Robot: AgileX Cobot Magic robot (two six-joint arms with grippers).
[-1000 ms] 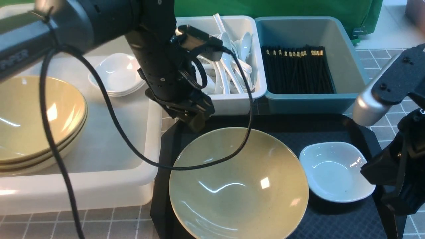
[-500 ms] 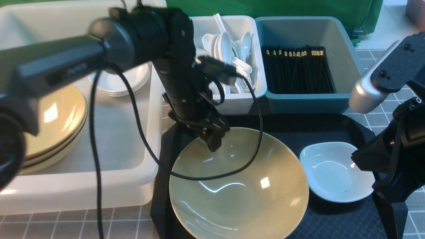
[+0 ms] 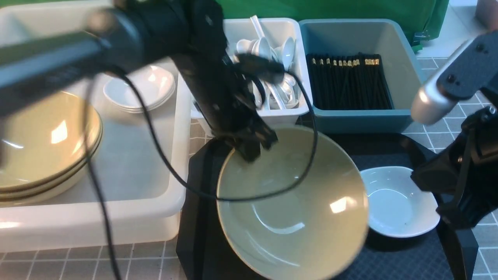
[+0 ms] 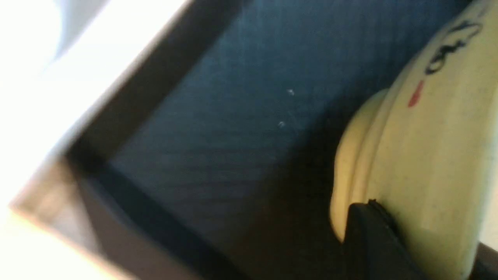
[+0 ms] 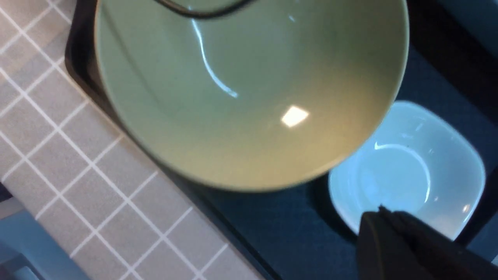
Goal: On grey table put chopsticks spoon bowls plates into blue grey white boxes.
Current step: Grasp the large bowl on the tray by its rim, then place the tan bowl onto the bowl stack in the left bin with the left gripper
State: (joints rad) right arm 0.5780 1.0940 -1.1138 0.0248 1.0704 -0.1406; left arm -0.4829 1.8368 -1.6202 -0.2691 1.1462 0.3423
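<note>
The left gripper (image 3: 253,146) is clamped tight on the far rim of an olive-yellow bowl (image 3: 295,210). The bowl hangs steeply tilted over the black tray (image 3: 393,256), its hollow facing the robot. Whether its near edge touches the tray I cannot tell.

The right gripper (image 3: 422,181) is closed on nothing and hovers high above the small white plate (image 3: 397,206), which lies on the tray's right part.

Much looks done. In the large translucent box (image 3: 116,221) left of the tray sit a stack of yellow bowls (image 3: 42,144) and a stack of white plates (image 3: 140,87). Behind the tray, the white box (image 3: 272,21) holds spoons (image 3: 286,50) and the blue-grey box (image 3: 362,116) holds chopsticks (image 3: 350,83).

What seems left, as I judge it, is the gripped bowl and the one plate. Both likely belong in the large box beside their stacks. No loose cutlery shows on the tray.
</note>
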